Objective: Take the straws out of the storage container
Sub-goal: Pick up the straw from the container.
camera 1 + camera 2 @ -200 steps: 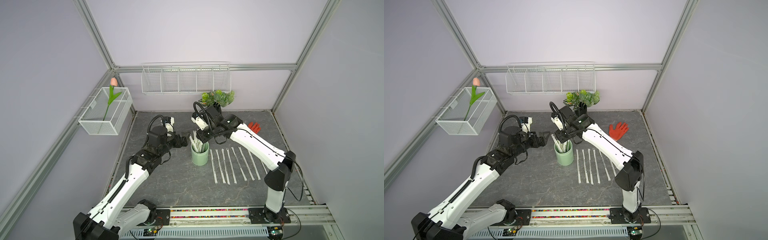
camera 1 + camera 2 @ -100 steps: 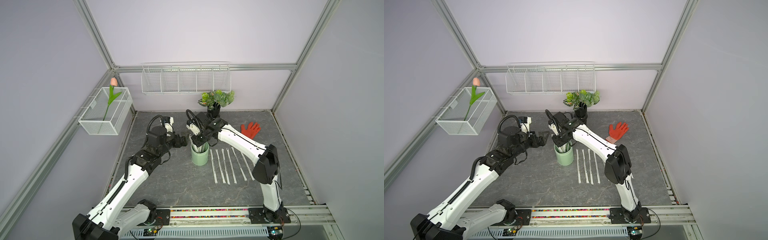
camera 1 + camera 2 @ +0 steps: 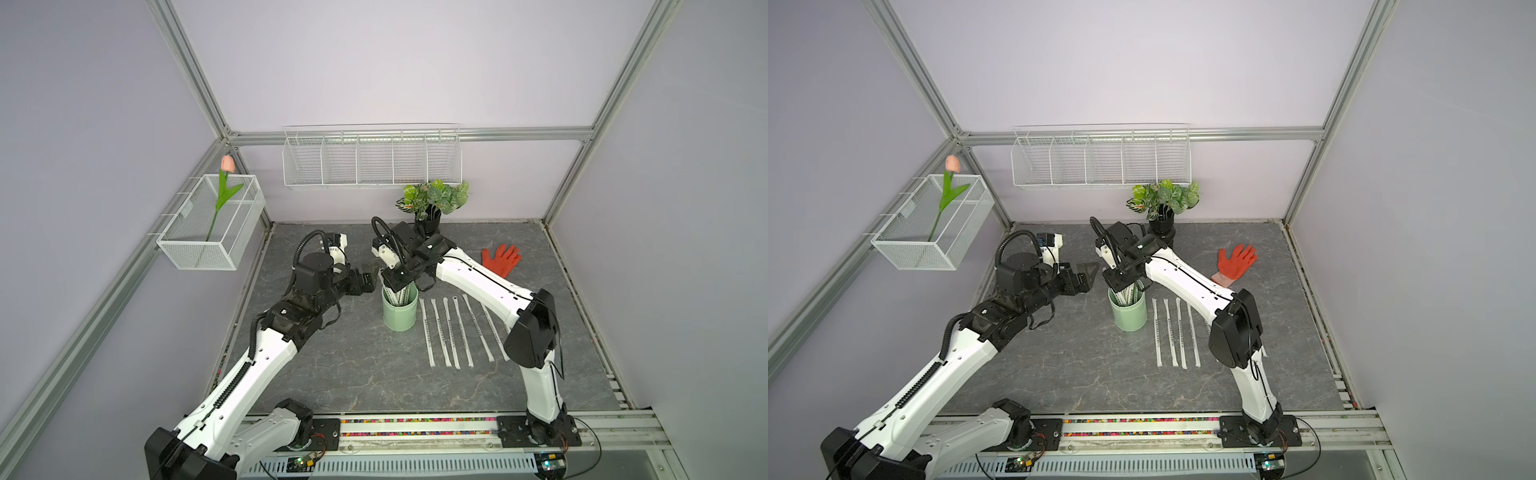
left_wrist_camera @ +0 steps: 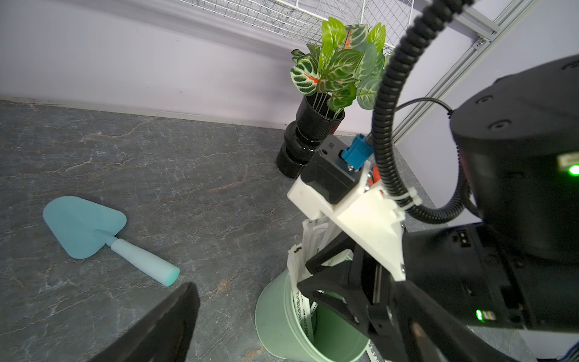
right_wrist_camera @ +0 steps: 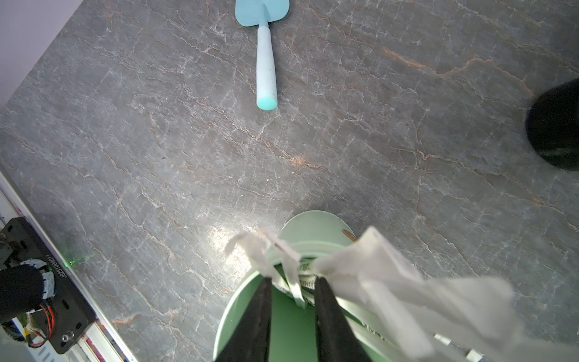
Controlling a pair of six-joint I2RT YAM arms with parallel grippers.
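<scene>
Several straws (image 3: pixel 451 332) lie on the worktop (image 3: pixel 353 374); more stand in the storage container (image 3: pixel 400 318). The right claw (image 5: pixel 293 280) straddles those, grip unclear; the left claw (image 3: pixel 1086 277) hangs released.

Nothing legible (straws (image 5: pixel 305 266) print blurred).

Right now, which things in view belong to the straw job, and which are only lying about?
Belong to the job:
- pale mint-green cylindrical cup
- white paper-wrapped straws standing in it
- more straws laid in a row
- right gripper over the cup
- open left gripper near it

Lying about:
- red glove
- black ribbed vase with green leaves
- light-blue plastic trowel
- white wire baskets
- pink tulip
</scene>
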